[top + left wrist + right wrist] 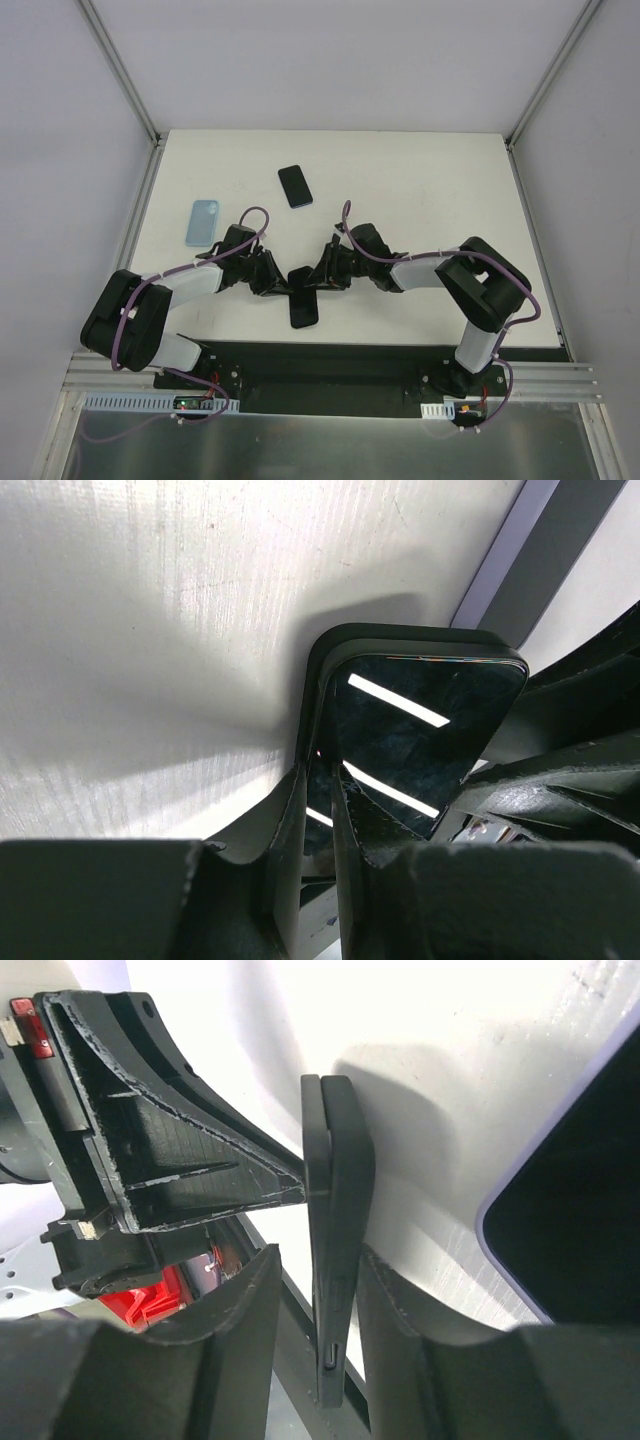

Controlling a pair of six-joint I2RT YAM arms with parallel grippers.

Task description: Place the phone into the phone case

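Observation:
A black phone (420, 730) with a glossy screen sits in a black phone case (315, 680). The pair is held on edge above the table between the two arms (301, 274). My left gripper (320, 780) is shut on its lower edge, one finger on the case back and one on the screen. In the right wrist view the pair shows edge-on, with the thin phone (312, 1160) against the thicker case (352, 1160). My right gripper (318, 1252) straddles it: the right pad is at the case back and a gap shows at the left pad. The left gripper's finger (180, 1160) reaches in from the left.
A dark phone with a lilac rim (303, 312) lies flat on the table just below the held pair, also seen in the right wrist view (570, 1210). Another black phone (295, 186) and a light blue case (203, 221) lie farther back on the left.

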